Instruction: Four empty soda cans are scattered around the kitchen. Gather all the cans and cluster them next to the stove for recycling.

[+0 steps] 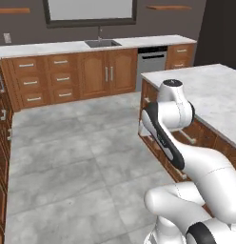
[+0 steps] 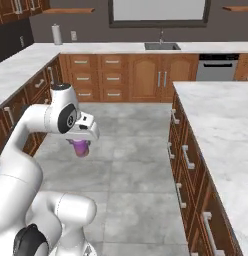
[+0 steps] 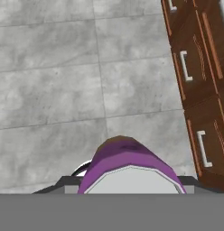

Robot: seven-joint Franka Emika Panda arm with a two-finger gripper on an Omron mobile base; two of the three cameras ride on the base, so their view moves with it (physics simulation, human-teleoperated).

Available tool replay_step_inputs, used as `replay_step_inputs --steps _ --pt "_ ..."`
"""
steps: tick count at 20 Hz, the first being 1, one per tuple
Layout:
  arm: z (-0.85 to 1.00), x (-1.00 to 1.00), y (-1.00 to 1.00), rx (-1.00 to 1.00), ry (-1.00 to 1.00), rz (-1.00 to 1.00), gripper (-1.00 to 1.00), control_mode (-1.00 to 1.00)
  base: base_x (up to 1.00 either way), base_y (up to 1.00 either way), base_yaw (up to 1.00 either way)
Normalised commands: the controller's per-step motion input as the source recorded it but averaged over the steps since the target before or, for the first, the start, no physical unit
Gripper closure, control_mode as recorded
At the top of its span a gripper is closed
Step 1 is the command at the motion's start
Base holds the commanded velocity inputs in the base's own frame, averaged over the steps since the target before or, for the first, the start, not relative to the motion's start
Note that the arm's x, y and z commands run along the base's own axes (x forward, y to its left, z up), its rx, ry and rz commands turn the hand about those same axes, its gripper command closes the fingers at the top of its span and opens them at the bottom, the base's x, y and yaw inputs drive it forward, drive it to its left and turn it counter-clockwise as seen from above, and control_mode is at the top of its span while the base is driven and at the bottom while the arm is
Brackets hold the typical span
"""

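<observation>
The tool point(image 2: 81, 146) is clamped on a soda can point(image 2: 80, 148), carried in the air above the grey tiled floor point(image 2: 136, 165). In the right base view the can hangs just under the white hand, its purple-magenta body showing below the hand's edge, out in the open aisle to the left of the island point(image 2: 221, 125). The island's white marble counter runs down the right of that view, with reddish-brown drawers and pale handles on the side facing the can.

In the hand view the can point(image 3: 127, 160) sits close against the camera: a rounded purple body, darker brownish at its far end, with a pale silvery-grey face turned toward the lens. Dark finger tips point(image 3: 64, 182) of the tool flank it on either side, low in that view. Beyond the can lies the tiled floor, and the island's drawer fronts point(image 3: 199, 90) run along the right edge, near the can but apart from it.

Well beyond the island, the back counter point(image 2: 121, 47) carries a steel sink point(image 2: 162, 46) under a window, with a white paper-towel roll point(image 2: 56, 34) further left. In the left base view the white arm point(image 1: 179, 138) rises beside the island's corner.
</observation>
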Motion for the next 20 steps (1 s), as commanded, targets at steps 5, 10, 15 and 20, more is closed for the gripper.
replay_step_inputs --steps 5,10,15,20 --pt "0.0 0.0 0.0 0.0 0.0 0.0 1.0 1.0 0.97 0.78 0.0" --pt "0.0 0.0 0.0 0.0 0.0 0.0 1.0 1.0 0.99 0.67 0.01" --pt "0.0 0.0 0.0 0.0 0.0 0.0 1.0 1.0 0.93 0.43 0.11" --pt "0.0 0.0 0.0 0.0 0.0 0.0 1.0 1.0 0.61 0.08 0.33"
